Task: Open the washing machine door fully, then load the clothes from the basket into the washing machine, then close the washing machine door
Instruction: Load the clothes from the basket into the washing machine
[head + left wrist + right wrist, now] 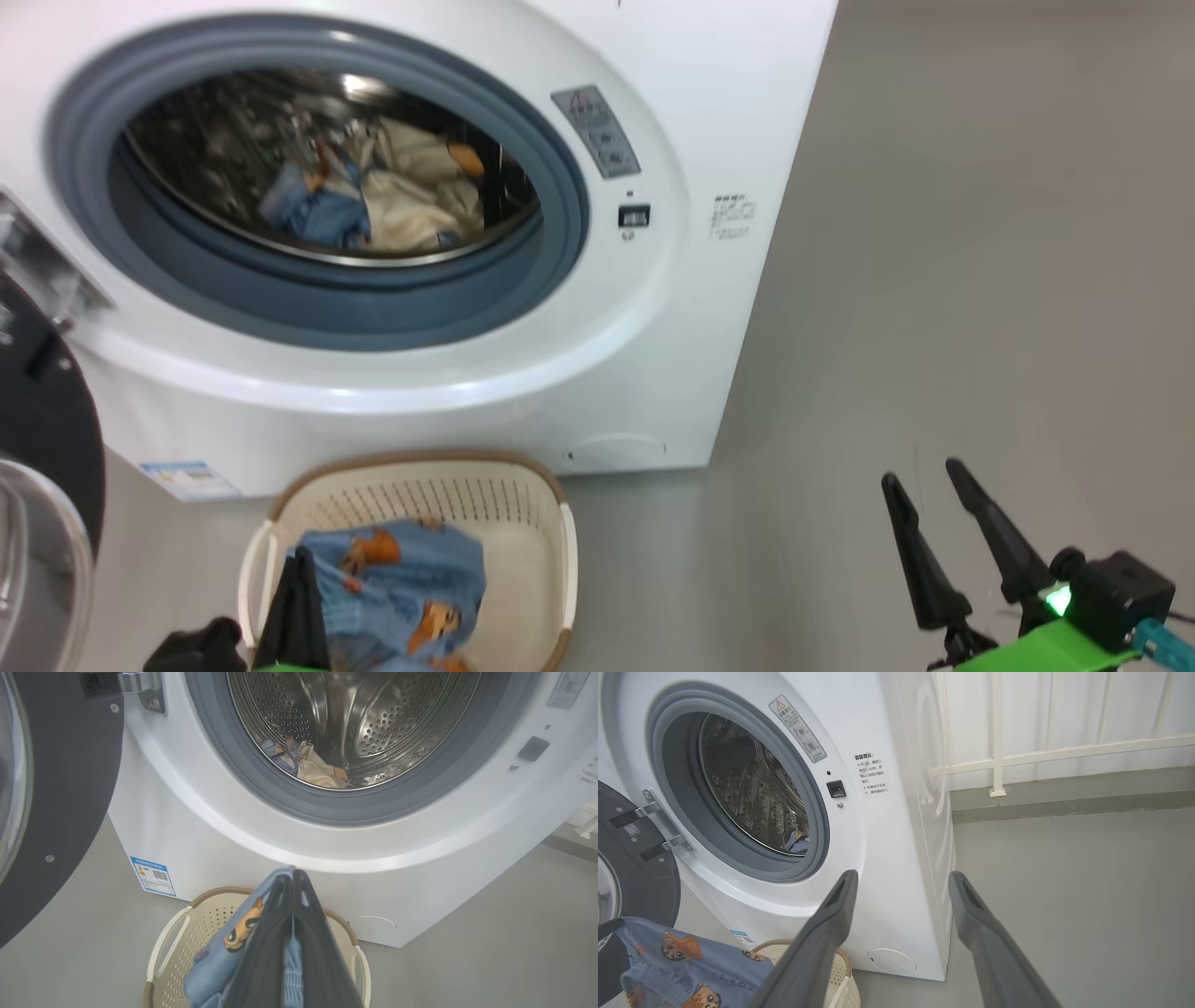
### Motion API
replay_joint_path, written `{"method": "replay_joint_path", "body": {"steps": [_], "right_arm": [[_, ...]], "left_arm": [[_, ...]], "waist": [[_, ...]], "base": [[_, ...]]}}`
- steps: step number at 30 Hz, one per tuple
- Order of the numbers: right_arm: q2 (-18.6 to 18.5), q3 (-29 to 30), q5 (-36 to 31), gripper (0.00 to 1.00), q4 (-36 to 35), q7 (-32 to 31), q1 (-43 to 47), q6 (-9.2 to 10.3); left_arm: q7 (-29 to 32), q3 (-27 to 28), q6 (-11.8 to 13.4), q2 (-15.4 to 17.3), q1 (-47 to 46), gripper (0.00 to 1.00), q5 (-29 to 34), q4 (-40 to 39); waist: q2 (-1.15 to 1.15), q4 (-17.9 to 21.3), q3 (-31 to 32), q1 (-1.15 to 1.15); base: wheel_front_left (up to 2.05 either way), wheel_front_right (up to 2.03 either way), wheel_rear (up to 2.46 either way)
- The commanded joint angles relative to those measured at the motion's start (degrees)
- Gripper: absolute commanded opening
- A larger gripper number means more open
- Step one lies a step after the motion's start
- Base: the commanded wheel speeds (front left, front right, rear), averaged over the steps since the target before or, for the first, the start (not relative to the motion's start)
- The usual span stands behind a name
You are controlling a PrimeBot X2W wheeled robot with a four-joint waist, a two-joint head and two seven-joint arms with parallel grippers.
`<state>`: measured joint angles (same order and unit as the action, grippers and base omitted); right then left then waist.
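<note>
shiny steel drum (373,723), perforated plastic basket (523,523), cloth garment (401,579)

You have one washing machine (653,355), one door (47,411), one basket (546,523). You count three laundry pieces: one light-blue garment (401,579), one blue cloth (317,210), one cream cloth (411,201). Two grippers: left gripper (293,877), right gripper (920,471).

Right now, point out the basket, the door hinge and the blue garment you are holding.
basket (420,460), head view, back rim.
door hinge (663,816), right wrist view, metal bracket.
blue garment (219,954), left wrist view, fold below the orange figure.
</note>
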<state>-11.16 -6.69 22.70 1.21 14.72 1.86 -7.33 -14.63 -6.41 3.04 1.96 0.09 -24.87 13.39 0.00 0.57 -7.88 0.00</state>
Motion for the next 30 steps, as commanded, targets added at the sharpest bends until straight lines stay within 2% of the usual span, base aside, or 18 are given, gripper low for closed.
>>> {"method": "replay_joint_path", "body": {"steps": [1, 10, 18, 30], "right_arm": [[-0.3, -1.1, -1.0, 1.0, -1.1, 0.3, 1.0, -0.16], [-0.2, -1.2, -1.9, 1.0, -0.9, 0.3, 4.1, -0.16], [0.2, -1.2, -2.2, 1.0, -0.8, 0.3, 5.3, -0.16], [0.7, -0.5, -2.6, 1.0, -0.8, 0.3, 6.0, -0.16]], "left_arm": [[-0.4, 2.0, 0.4, 0.9, 0.6, 0.0, 1.1, -2.7], [-0.4, 0.7, 0.4, 0.9, 4.0, 0.0, 7.3, -8.0], [-0.4, 0.6, -0.9, 0.9, 5.9, 0.0, 11.9, -10.8], [-0.4, -0.1, -1.0, 0.9, 6.4, 0.0, 13.1, -13.1]], "waist": [[0.0, -0.2, 4.5, 0.0], [0.0, -1.1, 7.7, 0.0], [0.0, -1.8, 9.2, 0.0], [0.0, -3.1, 9.9, 0.0]], "base": [[0.0, 0.0, 0.0], [0.0, 0.0, 0.0], [0.0, 0.0, 0.0], [0.0, 0.0, 0.0]]}}
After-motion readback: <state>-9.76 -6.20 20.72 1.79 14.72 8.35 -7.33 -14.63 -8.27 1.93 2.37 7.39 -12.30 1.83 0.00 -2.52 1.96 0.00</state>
